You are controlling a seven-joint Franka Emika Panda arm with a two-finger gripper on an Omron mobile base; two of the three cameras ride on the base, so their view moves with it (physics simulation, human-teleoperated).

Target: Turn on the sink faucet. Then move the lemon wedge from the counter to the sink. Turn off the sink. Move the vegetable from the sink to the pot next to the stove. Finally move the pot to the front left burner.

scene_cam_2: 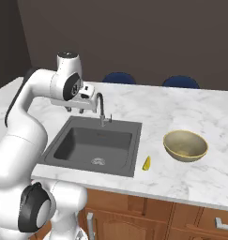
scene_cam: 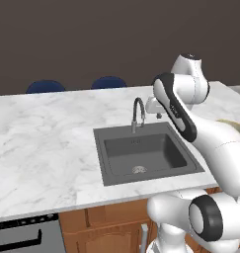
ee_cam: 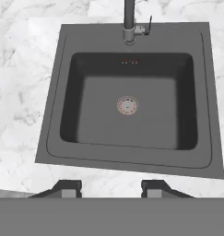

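Dark-grey sink sits dry w/ round drain bare; no water visible from the sink faucet, so my read is step one, turning the tap on, is the one in hand. Gripper hangs up high beside the gooseneck, just left of it in the right base view, not touching. In the hand view the two fingertips stand apart w/ nothing between them: hand released, holding nothing.

Lemon wedge lies on the counter just right of the sink's front corner, btwn basin and the tan bowl, apart from both. Untouched so far.

Next move, as I judge it: bring the tips down and over to the small lever at the faucet base, which sticks out to one side of the stem, and nudge it. Needs a careful line since the lever is thin and close to the stem; easy to bump the spout instead.

Hard to make out:
- Lever position (on/off) too small to read in either base view.
- Spout tip cut off at top of hand view; only the stem and base show there.
- Arm covers the counter to the right of the sink in the left base view, bowl barely peeking behind it.
- Pot and stove: can't place them from here.
- Two blue chair backs behind the counter, tops only.
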